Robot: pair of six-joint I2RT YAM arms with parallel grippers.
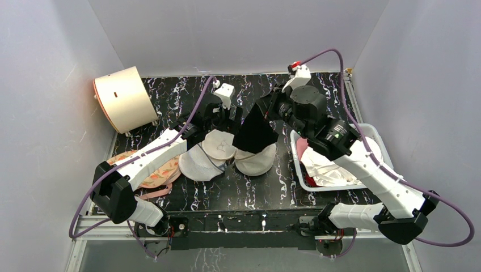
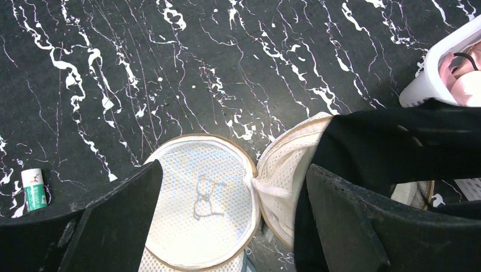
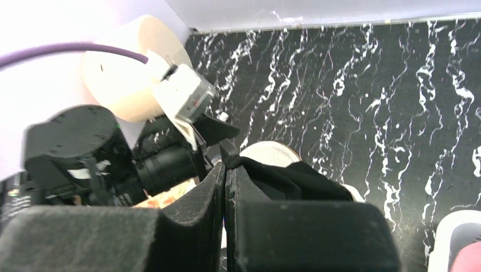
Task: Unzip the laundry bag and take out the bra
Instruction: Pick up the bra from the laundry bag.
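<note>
Right gripper (image 3: 226,170) is pinched shut on the black part of the bra (image 3: 289,178), so I'd lift slow and straight out of the open-looking laundry bag (image 2: 198,204) while the wide-open, empty left gripper (image 2: 233,181) hovering right above it drops to pin the mesh.

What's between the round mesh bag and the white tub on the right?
Only a bare strip of marbled table separates the laundry bag from the tub, as the top view shows.

White arms (image 1: 153,156), black joints (image 1: 116,195) and fingers (image 2: 363,226), purple cables (image 3: 68,47).
</note>
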